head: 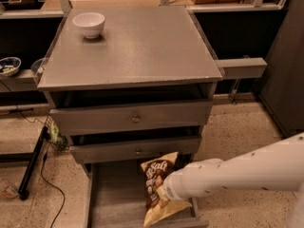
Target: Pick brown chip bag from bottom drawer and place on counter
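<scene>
Brown chip bag (154,172) being lifted out of bottom drawer (114,194), pincer (165,193) shut on it, bag held; placement on table (142,46) outstanding.

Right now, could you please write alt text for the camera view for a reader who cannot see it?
A white robot arm reaches from the right into the open grey wooden bottom drawer, its gripper lifting the crinkly dark brown chip bag with tan ends. A small white bowl stands at the back left of the flat grey counter above.

"Salt" on brown chip bag (154,175)
</scene>
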You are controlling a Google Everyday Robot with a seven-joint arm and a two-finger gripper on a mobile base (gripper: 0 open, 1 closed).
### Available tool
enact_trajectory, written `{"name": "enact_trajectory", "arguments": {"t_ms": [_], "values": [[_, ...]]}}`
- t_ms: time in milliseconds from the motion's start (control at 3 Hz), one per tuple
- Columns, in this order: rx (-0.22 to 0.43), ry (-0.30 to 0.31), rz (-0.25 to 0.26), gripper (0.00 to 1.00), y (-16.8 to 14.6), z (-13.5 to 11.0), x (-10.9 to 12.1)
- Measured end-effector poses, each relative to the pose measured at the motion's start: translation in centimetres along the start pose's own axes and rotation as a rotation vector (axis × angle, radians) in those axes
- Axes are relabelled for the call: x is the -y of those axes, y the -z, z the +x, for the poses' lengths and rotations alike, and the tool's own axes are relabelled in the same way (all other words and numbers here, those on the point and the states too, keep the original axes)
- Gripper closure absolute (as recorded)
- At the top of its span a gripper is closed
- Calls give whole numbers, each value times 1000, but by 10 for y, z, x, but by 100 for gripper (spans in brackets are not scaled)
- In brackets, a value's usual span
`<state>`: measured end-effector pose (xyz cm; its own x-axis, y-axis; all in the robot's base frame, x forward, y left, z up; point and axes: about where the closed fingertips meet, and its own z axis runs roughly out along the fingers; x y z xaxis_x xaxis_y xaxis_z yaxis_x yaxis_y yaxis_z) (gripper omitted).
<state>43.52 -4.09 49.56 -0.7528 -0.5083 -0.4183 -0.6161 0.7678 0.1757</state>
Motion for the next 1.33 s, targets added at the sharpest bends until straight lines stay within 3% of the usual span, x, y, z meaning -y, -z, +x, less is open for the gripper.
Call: {"name": "enact_trajectory", "arguments": {"t_ms": [333,667,1333], "values": [[39,6,64,100,35,-11,13],[105,3,157,100,88,-23,32],[102,-3,148,100,84,-25,31]]}}
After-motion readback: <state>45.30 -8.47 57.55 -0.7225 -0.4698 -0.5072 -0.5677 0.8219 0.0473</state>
